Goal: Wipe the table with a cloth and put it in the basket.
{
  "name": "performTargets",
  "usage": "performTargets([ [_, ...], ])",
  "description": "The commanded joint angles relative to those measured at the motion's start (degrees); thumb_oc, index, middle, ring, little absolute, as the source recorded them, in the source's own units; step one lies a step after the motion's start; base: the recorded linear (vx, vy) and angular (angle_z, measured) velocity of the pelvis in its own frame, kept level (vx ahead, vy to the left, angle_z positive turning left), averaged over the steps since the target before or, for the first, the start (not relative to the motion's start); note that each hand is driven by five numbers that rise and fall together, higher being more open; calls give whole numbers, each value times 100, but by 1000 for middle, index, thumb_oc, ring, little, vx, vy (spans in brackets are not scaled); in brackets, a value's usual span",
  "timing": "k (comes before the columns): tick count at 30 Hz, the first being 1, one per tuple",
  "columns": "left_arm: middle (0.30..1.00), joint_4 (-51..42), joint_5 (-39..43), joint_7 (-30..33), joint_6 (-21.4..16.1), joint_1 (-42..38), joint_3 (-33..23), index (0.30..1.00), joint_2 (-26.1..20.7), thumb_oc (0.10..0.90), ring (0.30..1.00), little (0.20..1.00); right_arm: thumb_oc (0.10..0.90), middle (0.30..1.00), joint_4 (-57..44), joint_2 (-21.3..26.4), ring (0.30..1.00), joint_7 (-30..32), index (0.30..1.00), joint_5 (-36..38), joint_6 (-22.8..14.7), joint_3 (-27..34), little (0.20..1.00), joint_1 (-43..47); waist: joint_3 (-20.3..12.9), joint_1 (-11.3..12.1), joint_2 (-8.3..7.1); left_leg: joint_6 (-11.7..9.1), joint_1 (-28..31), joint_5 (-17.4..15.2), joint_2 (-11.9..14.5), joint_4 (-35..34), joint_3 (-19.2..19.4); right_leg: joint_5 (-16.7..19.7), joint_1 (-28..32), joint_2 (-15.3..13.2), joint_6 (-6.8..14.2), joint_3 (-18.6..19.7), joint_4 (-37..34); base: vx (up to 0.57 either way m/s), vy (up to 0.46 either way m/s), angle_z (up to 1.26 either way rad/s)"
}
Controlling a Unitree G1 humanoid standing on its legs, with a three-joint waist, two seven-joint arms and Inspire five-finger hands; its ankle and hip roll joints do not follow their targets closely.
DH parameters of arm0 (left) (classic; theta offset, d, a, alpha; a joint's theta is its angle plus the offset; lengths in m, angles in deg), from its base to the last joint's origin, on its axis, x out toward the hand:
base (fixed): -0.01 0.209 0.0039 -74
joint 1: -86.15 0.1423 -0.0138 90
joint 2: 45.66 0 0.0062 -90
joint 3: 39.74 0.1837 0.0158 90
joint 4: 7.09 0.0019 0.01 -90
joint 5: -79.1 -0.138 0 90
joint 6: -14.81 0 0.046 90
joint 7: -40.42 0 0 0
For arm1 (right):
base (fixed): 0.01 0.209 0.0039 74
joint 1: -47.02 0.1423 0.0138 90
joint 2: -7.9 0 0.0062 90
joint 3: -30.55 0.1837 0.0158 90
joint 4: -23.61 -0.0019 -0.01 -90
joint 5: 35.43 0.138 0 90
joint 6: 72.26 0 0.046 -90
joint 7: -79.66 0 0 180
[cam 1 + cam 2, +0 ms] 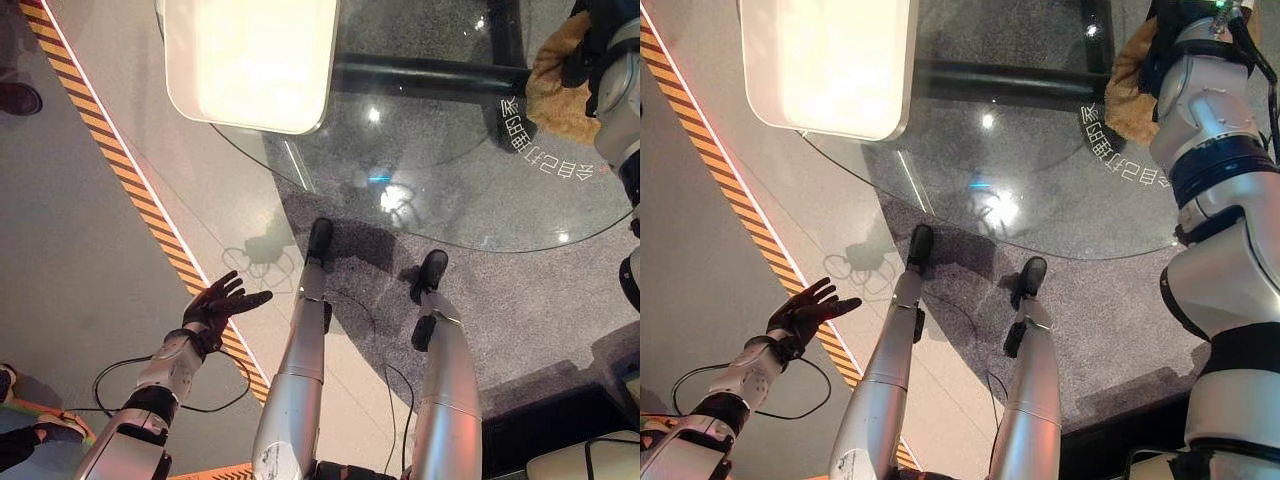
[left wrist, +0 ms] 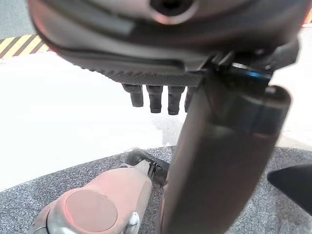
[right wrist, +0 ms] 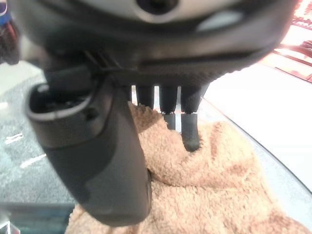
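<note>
Cloth (image 1: 560,85): tan, fluffy, bunched in a heap on the glass desk (image 1: 420,190), close to the rim on the robot's right side. No clear long axis; it lies as a rumpled mound rather than a strip.

Right hand (image 3: 161,105): directly over the cloth. The right wrist view has the fingers (image 3: 191,129) reaching down, tips touching or pressing into the pile, thumb extended alongside. Fingers look mostly straight, not curled round the fabric, so I read the hand as unclenched and resting on the cloth rather than gripping it. The cloth lies immediately below and past the fingertips, with more of it bunched toward the palm side.

Left hand (image 1: 222,305): well apart from the cloth, off the desk on its left side, held over the floor by the striped floor line (image 1: 130,170). Fingers spread and relaxed, holding nothing.

White tray (image 1: 250,60): on the desk, on the far side from the cloth, toward the left. I cannot tell if this is the basket.

Judgement: the right arm is plainly the nearer one and the wipe is its job. The move turns on the hand pressing down on the heap and sweeping from the cloth's spot across the glass toward the tray. Bunched fabric may roll under the fingers.
</note>
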Motion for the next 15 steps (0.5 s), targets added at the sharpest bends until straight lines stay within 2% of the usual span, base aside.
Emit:
performTargets([
  [1, 900, 177, 163, 53, -135, 193, 153, 900, -139, 800, 900, 900, 100, 300, -361, 8, 300, 698, 300, 244, -196, -49, 200, 417, -86, -40, 124, 744, 92, -301, -692, 62, 430, 99, 362, 406, -185, -612, -617, 0, 0, 0],
  [15, 900, 69, 101, 34, -225, 270, 221, 900, 51, 800, 900, 900, 100, 300, -983, -608, 300, 1027, 300, 377, -83, 11, 200, 567, -86, 117, 177, 736, 108, -279, -751, 21, 376, 88, 423, 367, -190, -702, -697, 0, 0, 0],
])
